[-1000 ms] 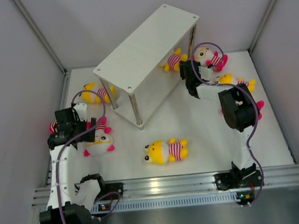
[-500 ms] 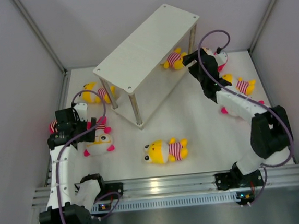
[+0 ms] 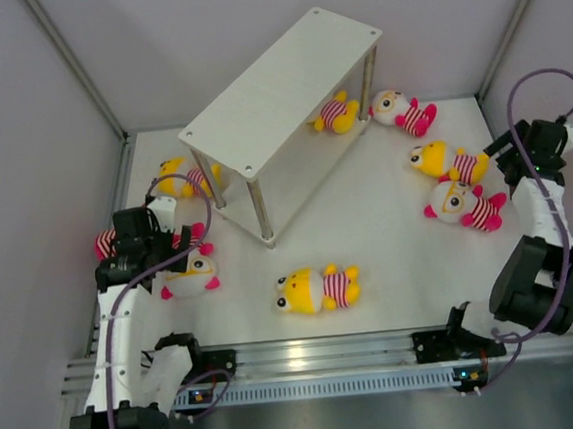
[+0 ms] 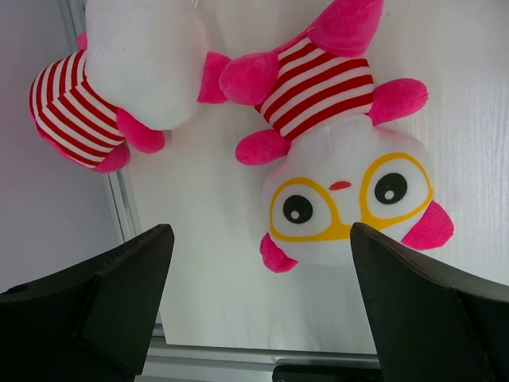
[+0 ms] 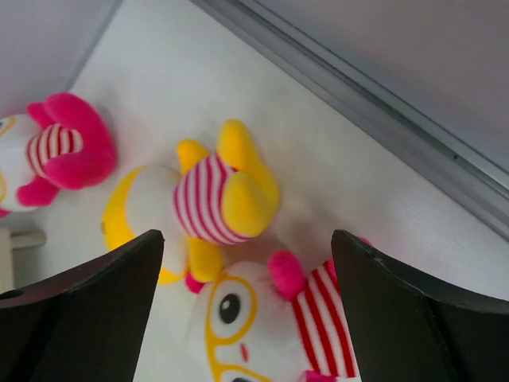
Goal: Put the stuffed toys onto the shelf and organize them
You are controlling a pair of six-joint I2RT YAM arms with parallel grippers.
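The shelf [image 3: 281,89] stands at the back, and a yellow stuffed toy [image 3: 335,113] lies under its top board at the right end. On the table to the right lie a white toy [image 3: 403,112], a yellow toy [image 3: 449,160] [image 5: 215,195] and a white toy with glasses [image 3: 463,204] [image 5: 262,326]. My right gripper [image 3: 513,146] [image 5: 246,310] hangs open above those last two, holding nothing. My left gripper [image 3: 149,249] [image 4: 258,302] is open above a white glasses toy [image 3: 189,273] [image 4: 346,187], with another white toy [image 3: 105,242] [image 4: 111,79] beside it.
A yellow toy [image 3: 318,289] lies in the middle of the table near the front. Another yellow toy [image 3: 185,176] lies left of the shelf's posts. Grey walls close in the table at the left, right and back, and a metal rail [image 3: 329,351] runs along the front.
My right gripper opened at the shelf's right end, left the yellow toy there, and swung back to the far right edge. The left arm shifted only slightly.
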